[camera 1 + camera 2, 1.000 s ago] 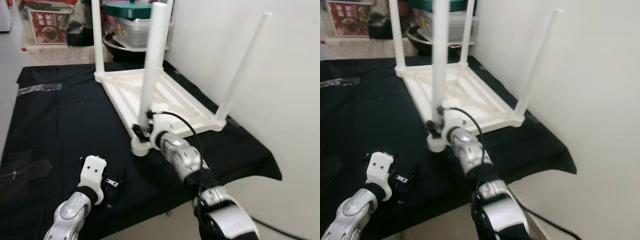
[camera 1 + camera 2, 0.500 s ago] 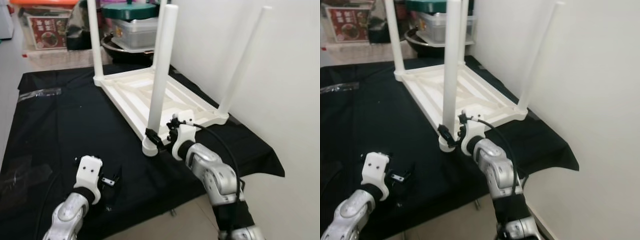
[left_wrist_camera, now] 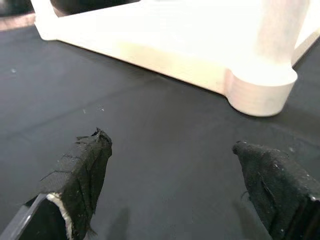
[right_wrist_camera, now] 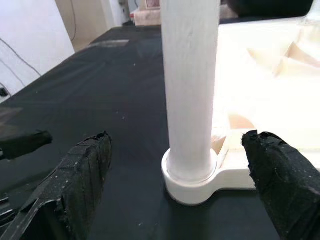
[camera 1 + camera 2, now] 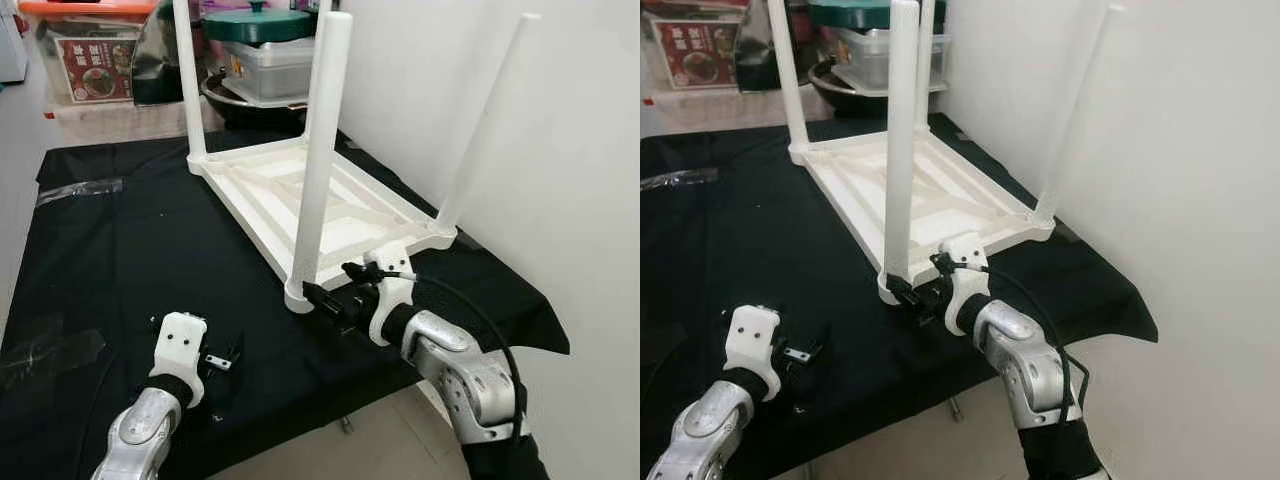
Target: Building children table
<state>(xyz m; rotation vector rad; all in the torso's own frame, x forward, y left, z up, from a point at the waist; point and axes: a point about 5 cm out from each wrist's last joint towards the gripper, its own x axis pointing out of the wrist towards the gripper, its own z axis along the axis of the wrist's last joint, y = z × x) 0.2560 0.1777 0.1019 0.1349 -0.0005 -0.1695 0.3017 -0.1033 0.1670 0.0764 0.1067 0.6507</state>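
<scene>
Whereas the right gripper [image 4: 177,165] was clamped on the near table leg [image 5: 322,150] a second ago, it has now let go and drawn back toward the front edge of the black-clothed work surface [image 5: 130,250], fingers spread wide; the leg stands upright in its corner socket, so it appears seated; the upturned children's table [image 5: 320,200] lies at the far right corner; the left gripper [image 3: 185,185] hovers near the front edge, fingers wide apart and holding nothing.

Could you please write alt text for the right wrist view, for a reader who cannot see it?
The right gripper is open, its two black fingers spread either side of an upright white table leg without touching it. The leg stands in a round corner socket of the upturned white table, which lies on a black cloth.
</scene>
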